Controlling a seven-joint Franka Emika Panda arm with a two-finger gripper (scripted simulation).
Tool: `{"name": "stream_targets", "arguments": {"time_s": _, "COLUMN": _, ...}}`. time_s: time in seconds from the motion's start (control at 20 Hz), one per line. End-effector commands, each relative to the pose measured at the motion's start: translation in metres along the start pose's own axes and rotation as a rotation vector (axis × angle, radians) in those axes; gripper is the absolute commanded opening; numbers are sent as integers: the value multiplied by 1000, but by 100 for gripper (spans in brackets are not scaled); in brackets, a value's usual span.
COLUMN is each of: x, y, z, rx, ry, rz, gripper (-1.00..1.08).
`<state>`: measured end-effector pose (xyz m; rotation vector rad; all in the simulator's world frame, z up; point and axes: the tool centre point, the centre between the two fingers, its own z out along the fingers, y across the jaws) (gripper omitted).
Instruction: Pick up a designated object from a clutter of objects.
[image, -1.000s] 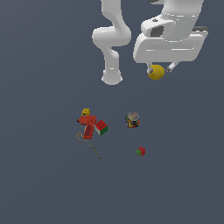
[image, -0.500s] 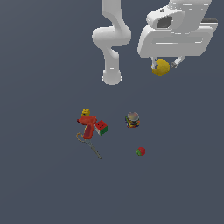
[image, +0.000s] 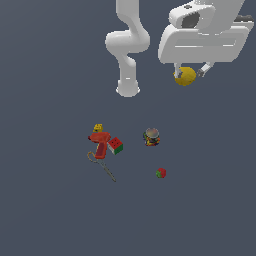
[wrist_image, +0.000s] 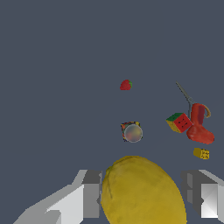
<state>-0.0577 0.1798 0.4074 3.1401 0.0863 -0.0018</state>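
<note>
My gripper (image: 190, 72) is shut on the designated object (image: 185, 76), a plain yellow lemon-like ball, and holds it high above the floor at the exterior view's upper right. In the wrist view the ball (wrist_image: 142, 193) fills the space between the two fingers (wrist_image: 89, 194). The clutter of objects lies far below: a red drill-shaped tool (image: 99, 145), a red, green and white cube (image: 116, 145), a printed can (image: 151, 136), thin scissors (image: 103, 166), a tiny yellow piece (image: 98, 128) and a red-green ball (image: 161, 173).
The arm's white base (image: 128, 89) stands on the grey floor behind the clutter. From the wrist the can (wrist_image: 132, 132), cube (wrist_image: 179, 122), drill-shaped tool (wrist_image: 199, 124) and red-green ball (wrist_image: 126, 85) show small and distant.
The gripper has risen and shifted toward the exterior view's right with the yellow ball held in it. The clutter on the floor has not moved.
</note>
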Motion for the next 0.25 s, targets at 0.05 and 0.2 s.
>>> {"name": "stream_targets", "arguments": {"time_s": 0.05, "x": 5, "y": 1, "z": -6, "rx": 0, "ry": 1, "rz": 0, "gripper": -100}}
{"name": "stream_targets", "arguments": {"time_s": 0.2, "x": 6, "y": 2, "z": -7, "rx": 0, "ry": 1, "rz": 0, "gripper": -100}}
